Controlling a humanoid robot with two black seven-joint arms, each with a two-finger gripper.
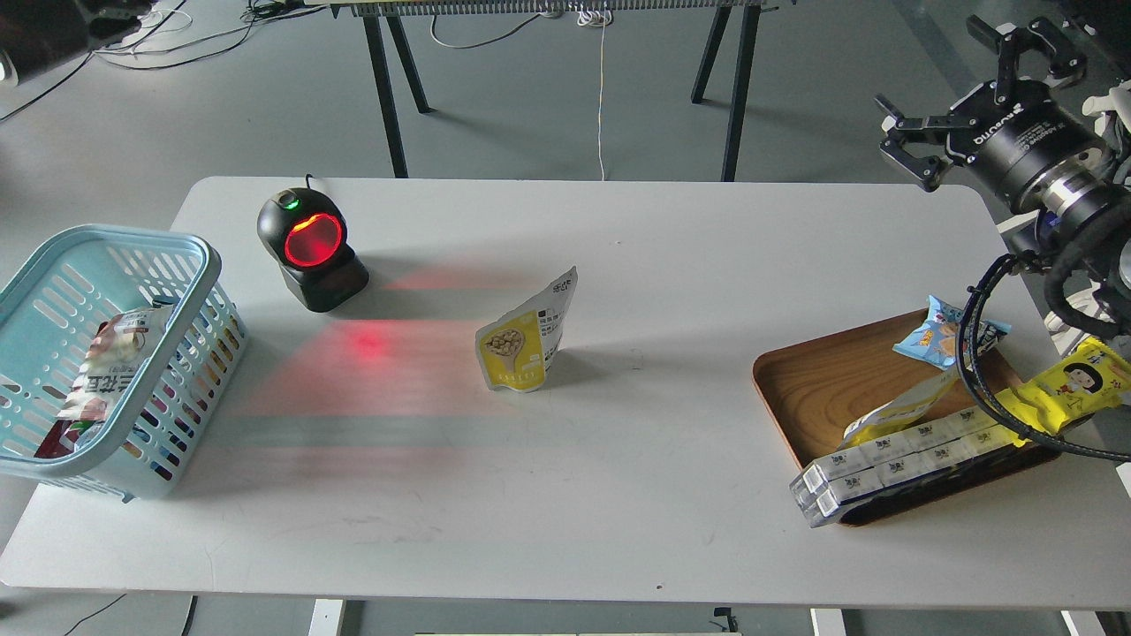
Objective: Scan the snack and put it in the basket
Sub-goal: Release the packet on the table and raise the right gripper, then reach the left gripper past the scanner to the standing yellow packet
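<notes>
Yellow below and white on top, the snack (527, 339) stood upright mid-table, alone, right of the scanner (311, 247) and its red glow. The basket (181, 353) sat at the table's left edge, well apart. My right gripper (970, 93) hung spread wide and empty beyond the far right corner. My left gripper was out of view.

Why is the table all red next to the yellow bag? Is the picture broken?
Not broken: in the head view the scanner has a glowing red window, and its light spills across the table toward the snack, brightest in one spot. The faint stripes below look like a camera effect. The snack casts a soft shadow to its right.
</notes>
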